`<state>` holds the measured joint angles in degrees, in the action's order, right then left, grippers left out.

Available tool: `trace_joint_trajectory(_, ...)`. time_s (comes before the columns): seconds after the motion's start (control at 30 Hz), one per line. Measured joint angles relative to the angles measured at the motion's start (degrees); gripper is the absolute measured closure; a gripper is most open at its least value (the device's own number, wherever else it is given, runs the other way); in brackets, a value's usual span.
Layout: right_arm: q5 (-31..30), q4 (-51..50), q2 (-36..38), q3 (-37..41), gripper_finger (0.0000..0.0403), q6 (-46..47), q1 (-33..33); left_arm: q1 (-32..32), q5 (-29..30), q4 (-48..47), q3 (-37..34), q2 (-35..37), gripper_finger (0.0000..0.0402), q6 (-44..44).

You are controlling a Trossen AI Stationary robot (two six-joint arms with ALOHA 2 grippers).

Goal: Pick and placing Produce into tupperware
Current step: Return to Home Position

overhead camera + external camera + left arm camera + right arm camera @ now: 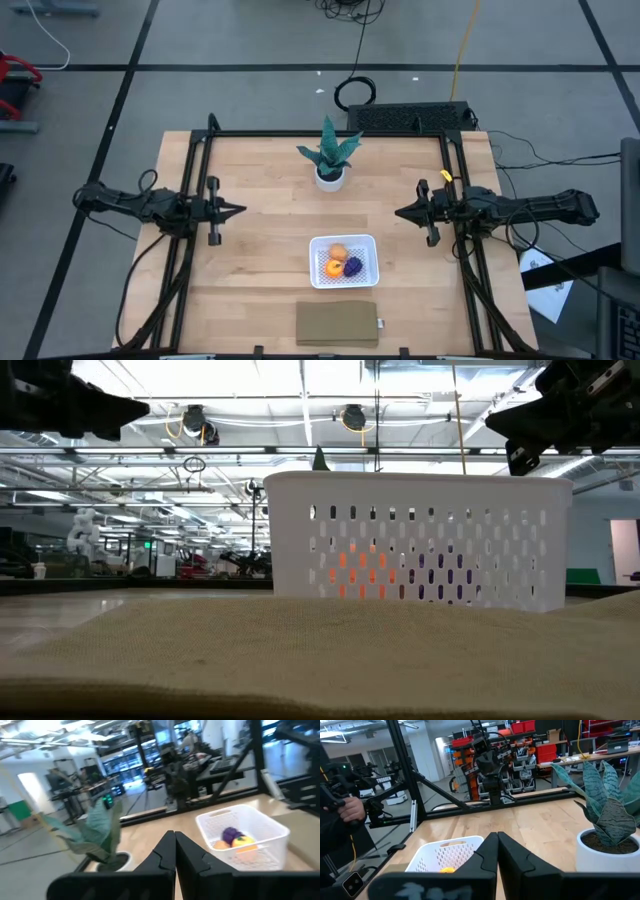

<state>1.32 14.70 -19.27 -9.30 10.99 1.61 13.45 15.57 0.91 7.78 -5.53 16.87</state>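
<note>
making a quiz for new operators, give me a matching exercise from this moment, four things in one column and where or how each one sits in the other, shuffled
Things
1 purple fruit
2 potted plant
3 olive pad
4 left arm

Places or states
A facing the right arm, jaws shut
B inside the white bin
C lying flat beside the bin
D upright, on the bin's side opposite the pad

Pairs: 1-B, 2-D, 3-C, 4-A

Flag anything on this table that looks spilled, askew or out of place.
Nothing stands out. The produce lies inside the tupperware, the potted plant stands upright, the olive pad lies flat, and the left gripper and right gripper hover at opposite sides, fingers shut.
</note>
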Motion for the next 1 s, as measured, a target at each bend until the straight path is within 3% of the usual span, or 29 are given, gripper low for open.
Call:
trace_joint_trajectory(0.37,0.20,2.19,0.11,1.71,0.0403,0.29,0.01,0.02,-9.01,-4.06,-0.95,3.40,0.0401,-3.53)
trace_joint_trajectory(0.67,0.22,7.18,0.13,4.28,0.0403,0.77,-0.20,0.00,-12.74,-5.94,-0.95,3.37,0.0401,-4.97)
trace_joint_trajectory(1.0,0.24,7.76,0.13,5.09,0.0403,0.33,-0.20,0.02,-12.79,-7.48,-0.95,3.37,0.0401,-5.03)
